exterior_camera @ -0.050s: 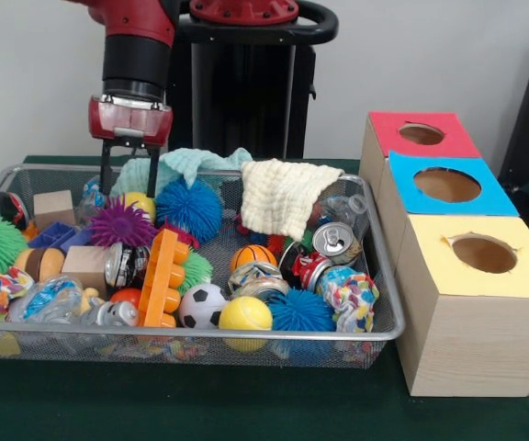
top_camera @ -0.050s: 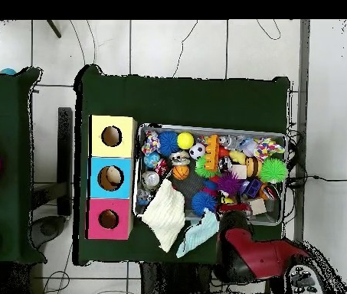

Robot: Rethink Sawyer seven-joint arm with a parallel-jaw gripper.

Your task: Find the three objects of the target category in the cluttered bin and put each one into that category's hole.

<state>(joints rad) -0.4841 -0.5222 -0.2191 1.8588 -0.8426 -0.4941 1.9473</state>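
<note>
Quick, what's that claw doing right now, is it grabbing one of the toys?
Gripper: open, holding nothing, fingers hanging over the bin's far side near the purple spiky ball.

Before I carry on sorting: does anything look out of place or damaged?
Yes. The cream cloth hangs over the bin's far rim, and the yellow box's hole has ragged, torn edges.

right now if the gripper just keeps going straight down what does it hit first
Most likely the purple spiky ball or the yellow ball beside it. The gripper points down into the bin's far corner, open, just above them. Depth is unclear, so it could slip behind them.
</note>
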